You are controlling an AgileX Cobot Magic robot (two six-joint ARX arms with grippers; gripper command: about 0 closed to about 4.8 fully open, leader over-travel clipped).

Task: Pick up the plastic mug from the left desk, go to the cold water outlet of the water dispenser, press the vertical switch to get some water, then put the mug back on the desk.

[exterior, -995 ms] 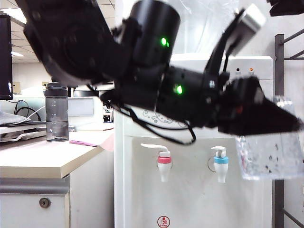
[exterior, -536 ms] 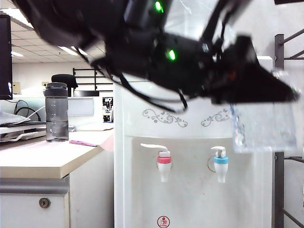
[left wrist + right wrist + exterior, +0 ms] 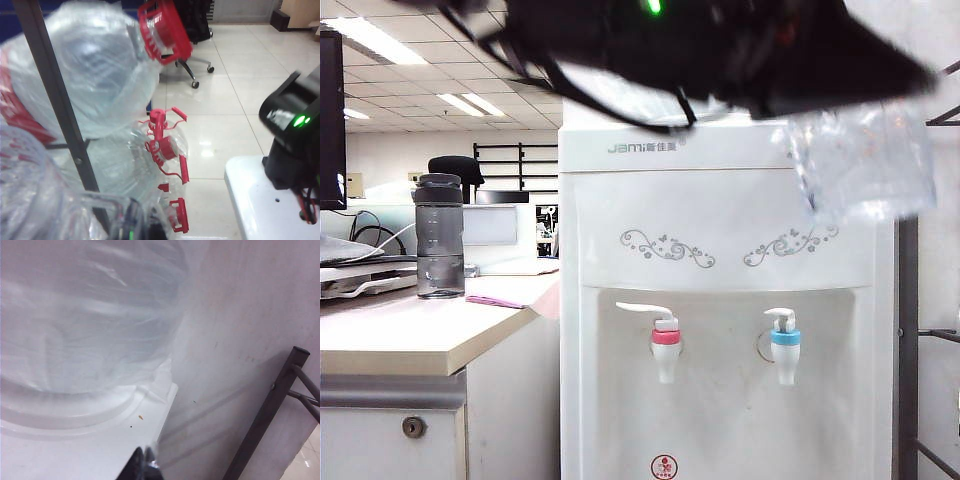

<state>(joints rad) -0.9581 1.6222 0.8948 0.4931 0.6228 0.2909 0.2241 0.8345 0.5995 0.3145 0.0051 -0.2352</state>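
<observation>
Risen since a second ago, the left gripper (image 3: 840, 75), closed on the plastic mug (image 3: 865, 165), now carries it high against the water dispenser (image 3: 720, 260), above and right of the cold water outlet (image 3: 785, 345). Its dark arm stretches level across the dispenser's top. The right gripper (image 3: 142, 462) hangs beside the dispenser's big bottle (image 3: 85, 315); its fingers are shut on nothing.

grey "jami" logo on the water dispenser (image 3: 720, 250).
</observation>
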